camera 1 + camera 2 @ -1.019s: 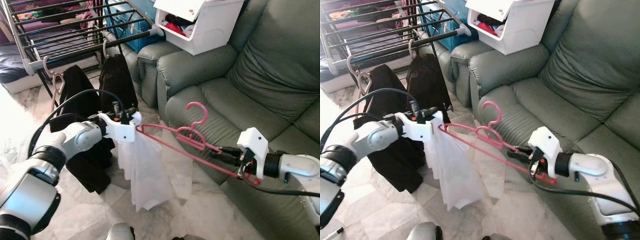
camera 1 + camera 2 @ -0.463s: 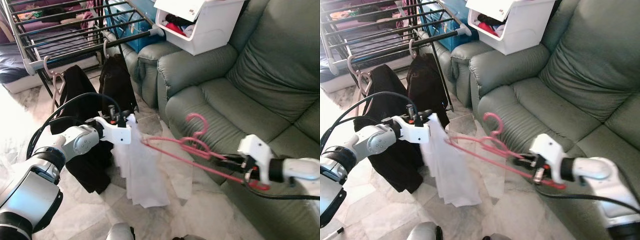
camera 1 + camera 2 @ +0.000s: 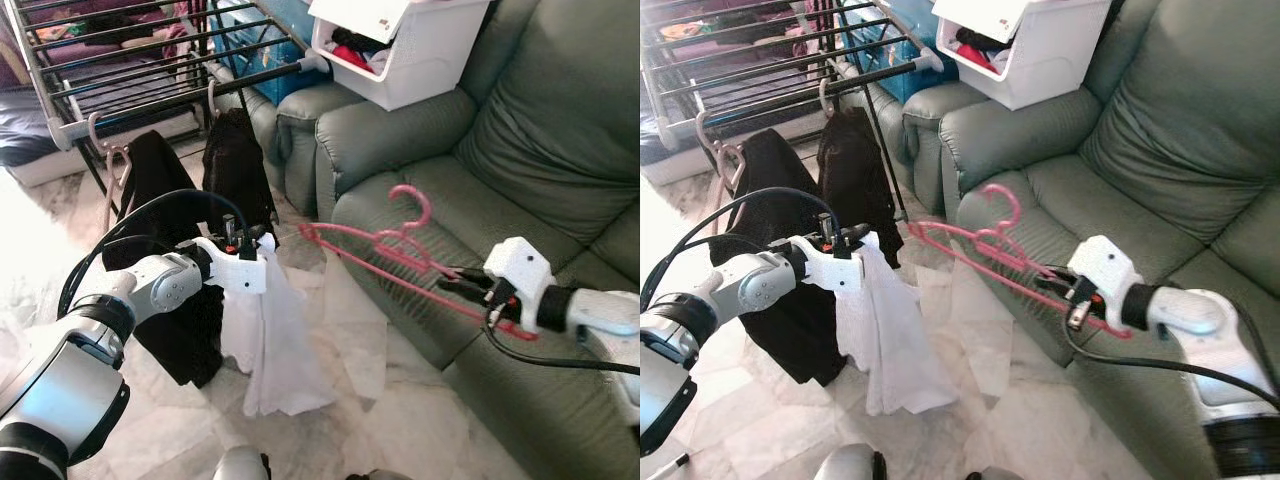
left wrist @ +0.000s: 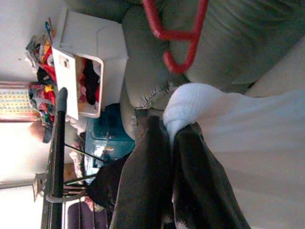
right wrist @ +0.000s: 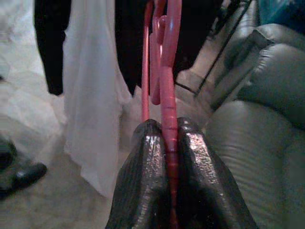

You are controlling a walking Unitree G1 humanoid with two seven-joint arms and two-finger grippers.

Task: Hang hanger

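Hanger (image 3: 400,250) pink, pinched tight in right gripper (image 3: 462,287) at 3 o'clock. Left gripper (image 3: 245,240) at 9 o'clock squeezes white cloth (image 3: 270,330).

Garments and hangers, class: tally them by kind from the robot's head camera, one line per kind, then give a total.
Black garments hanging on the rack: 2
White garment held by the left gripper: 1
Pink hanger held by the right gripper: 1
Pale hangers on the rack: 2
Total: 6
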